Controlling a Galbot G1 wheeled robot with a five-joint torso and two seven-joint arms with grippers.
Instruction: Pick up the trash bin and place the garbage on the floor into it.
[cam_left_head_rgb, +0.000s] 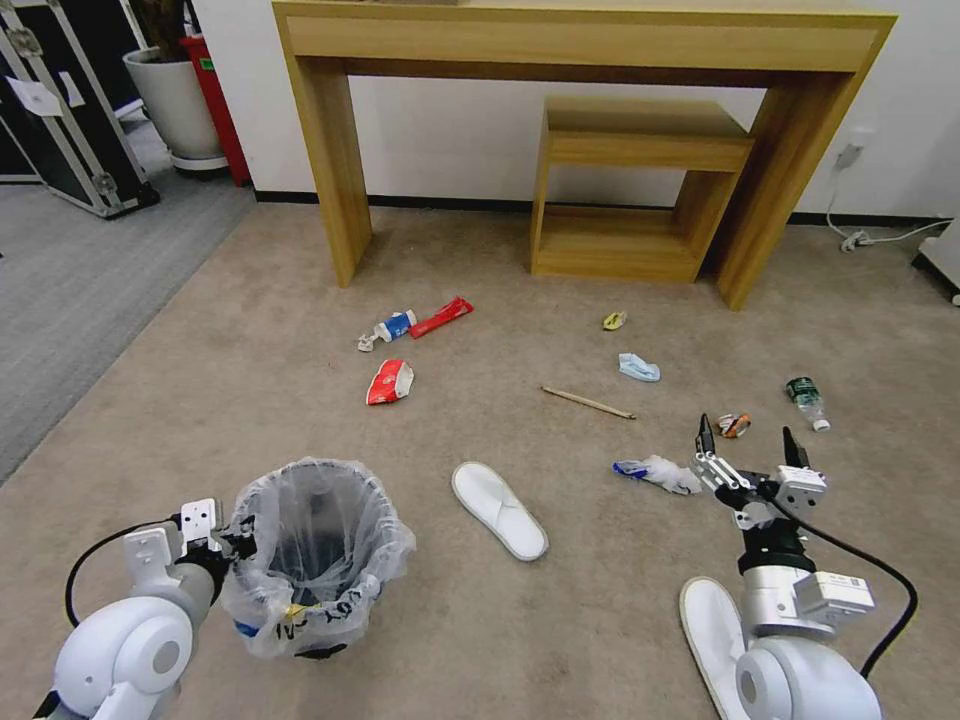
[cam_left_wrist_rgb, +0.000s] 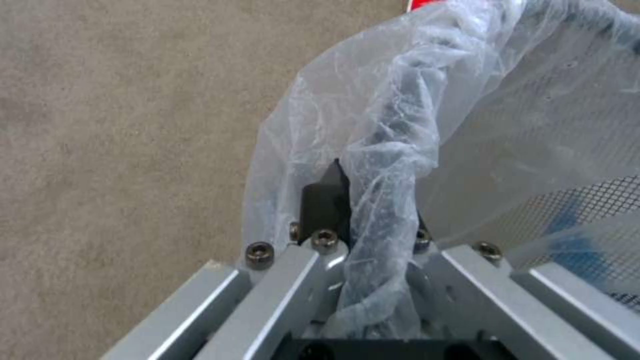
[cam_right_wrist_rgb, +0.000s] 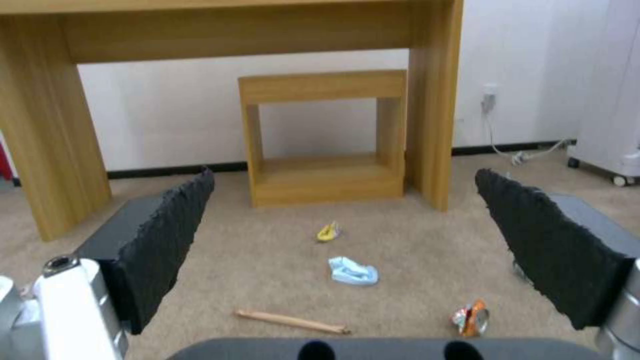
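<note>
Crinkly translucent plastic wraps the trash bin (cam_left_head_rgb: 312, 555), which sits low on the left of the beige floor (cam_left_head_rgb: 560, 640) in the head view, and the liner hides most of the black wall beneath. The left gripper (cam_left_head_rgb: 232, 541) meets the bin's near-left rim; in the left wrist view a dark fingertip (cam_left_wrist_rgb: 325, 200) shows on one side of a bunched fold of bag, the other finger is buried in plastic, and the jaws are pinched narrow on the rim. The bin's base is hard to make out under the hanging bag.

The right gripper (cam_left_head_rgb: 752, 437) hovers over the carpet on the right with its black pads (cam_right_wrist_rgb: 167, 240) spread wide and nothing between them. A white slipper (cam_left_head_rgb: 498, 508) lies between the two arms, and a second slipper (cam_left_head_rgb: 712, 632) is partly hidden behind the right arm. Just beside the right gripper lie a crumpled tissue (cam_left_head_rgb: 660, 472) and a crushed can (cam_left_head_rgb: 733, 425); farther out are a wooden stick (cam_left_head_rgb: 587, 402), a light-blue mask (cam_left_head_rgb: 638, 368), a small yellow scrap (cam_left_head_rgb: 614, 320), a bottle (cam_left_head_rgb: 806, 400), a red wrapper (cam_left_head_rgb: 441, 316) and a red-white cup (cam_left_head_rgb: 389, 381).

Open carpet spreads between the litter. A wooden table (cam_left_head_rgb: 590, 60) with a smaller shelf (cam_left_head_rgb: 630, 190) under it closes off the far side against the wall.
</note>
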